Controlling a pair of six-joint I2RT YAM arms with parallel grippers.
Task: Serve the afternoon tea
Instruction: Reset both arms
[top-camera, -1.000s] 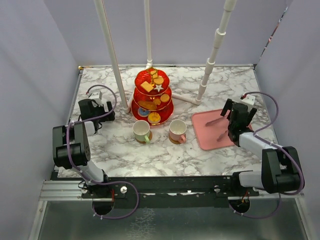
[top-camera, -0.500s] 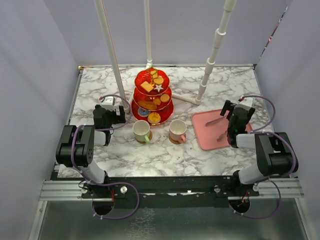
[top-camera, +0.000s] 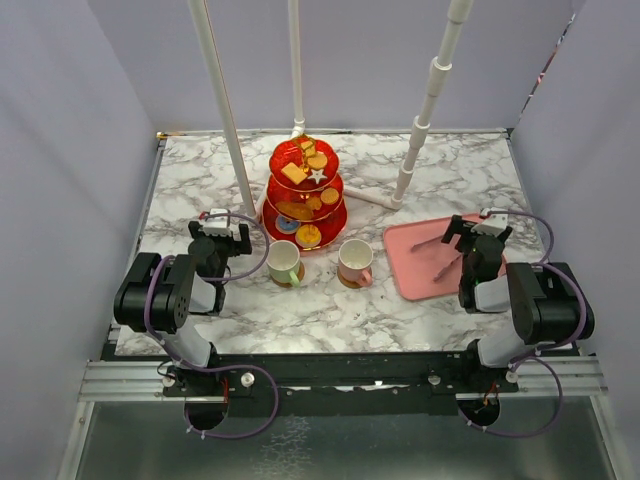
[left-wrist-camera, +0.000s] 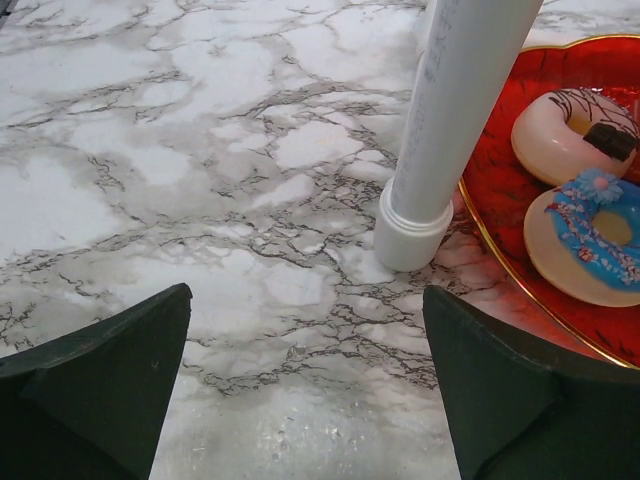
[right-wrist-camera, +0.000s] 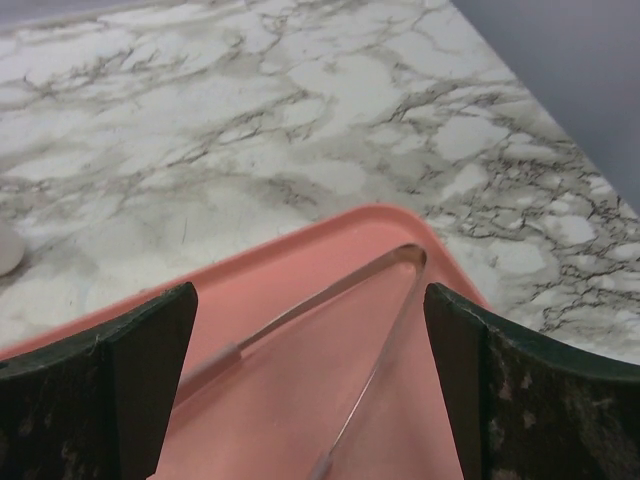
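Observation:
The translucent red three-tier stand (top-camera: 305, 196) with cookies and pastries stands at mid-table. Its bottom tier (left-wrist-camera: 505, 190) shows at the right of the left wrist view, carrying a chocolate-drizzled doughnut (left-wrist-camera: 560, 130) and a blue-iced one (left-wrist-camera: 590, 235). In front of it, a pale green mug (top-camera: 284, 261) and a pink mug (top-camera: 354, 262) each sit on a brown coaster (top-camera: 289, 282). My left gripper (top-camera: 224, 230) (left-wrist-camera: 305, 340) is open and empty, low over the marble, left of the stand. My right gripper (top-camera: 476, 232) (right-wrist-camera: 310, 340) is open and empty over metal tongs (right-wrist-camera: 400, 290).
The tongs (top-camera: 440, 252) lie on a pink tray (top-camera: 420, 275) (right-wrist-camera: 270, 400) at the right. A white pole (left-wrist-camera: 450, 120) stands just ahead of my left gripper, touching the stand's edge. Two more white poles (top-camera: 420, 130) rise behind the stand. Grey walls close in the marble table (top-camera: 330, 310).
Both grippers have turned a little. My left gripper moved right toward the green mug and stand; my right gripper stayed over the tray. Both stayed open.

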